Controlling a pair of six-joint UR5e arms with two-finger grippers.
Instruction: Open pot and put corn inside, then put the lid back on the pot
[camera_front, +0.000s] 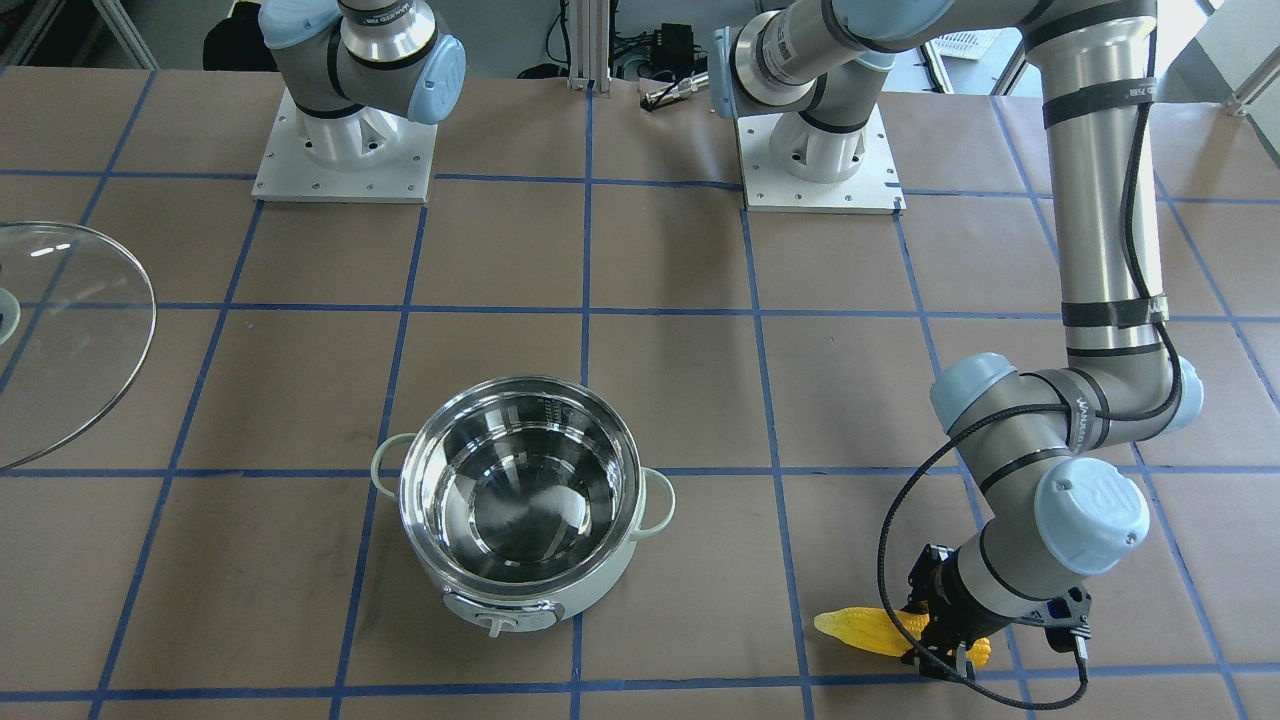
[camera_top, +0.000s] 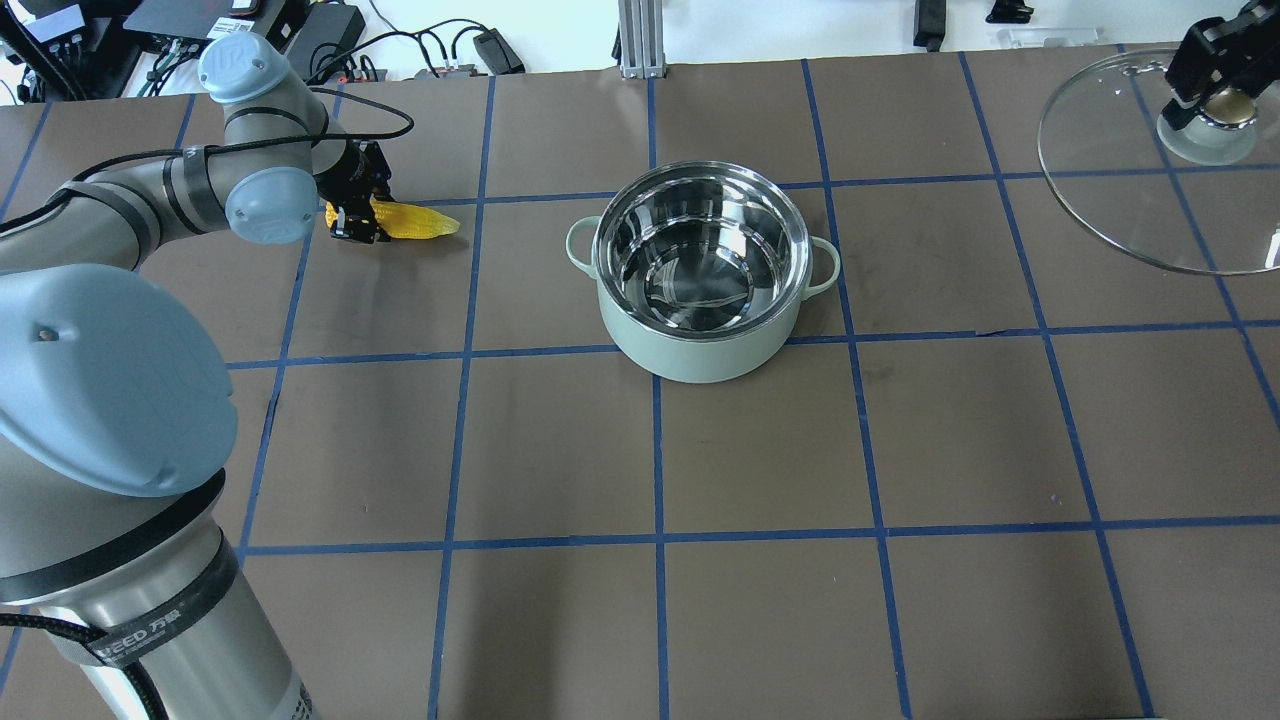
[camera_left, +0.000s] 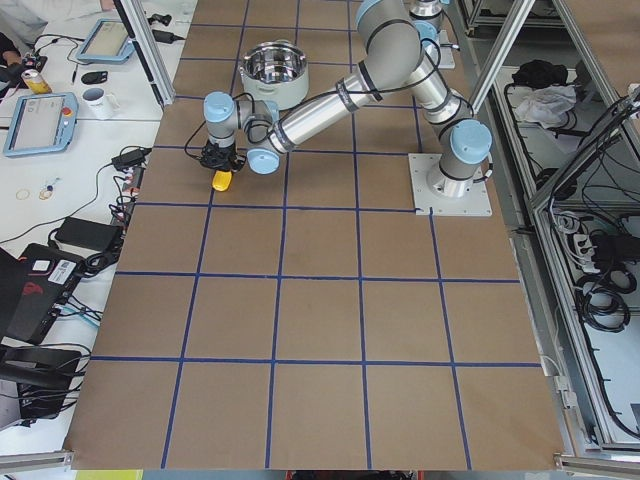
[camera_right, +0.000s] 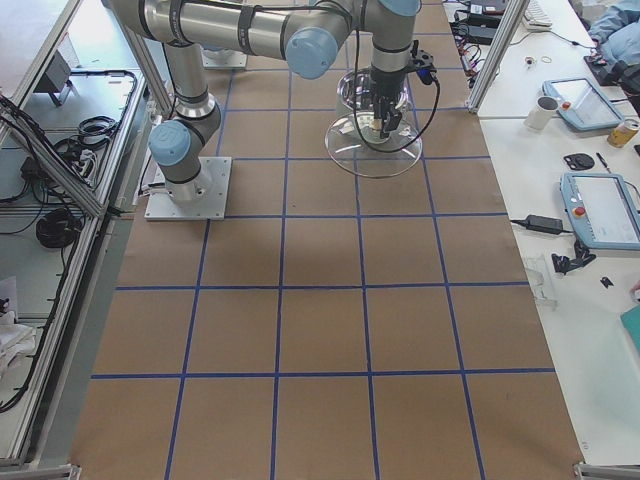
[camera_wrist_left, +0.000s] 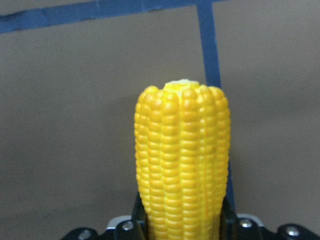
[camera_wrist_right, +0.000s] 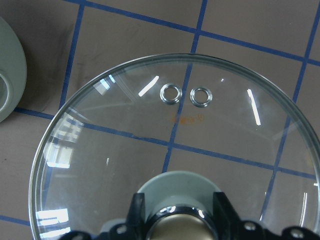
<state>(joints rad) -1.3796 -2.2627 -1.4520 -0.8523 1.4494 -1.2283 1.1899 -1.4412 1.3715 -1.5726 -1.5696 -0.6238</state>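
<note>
The mint-green pot stands open in the middle of the table, and its steel inside is empty; it also shows in the front view. The yellow corn lies low at the table, left of the pot in the overhead view. My left gripper is shut on its thick end, and the left wrist view shows the corn between the fingers. My right gripper is shut on the knob of the glass lid, held off to the pot's far right. The lid fills the right wrist view.
The brown table has a blue tape grid. Both arm bases sit at the robot's edge. Cables and power supplies lie beyond the far edge. A side bench with tablets and a mug stands past the table's end.
</note>
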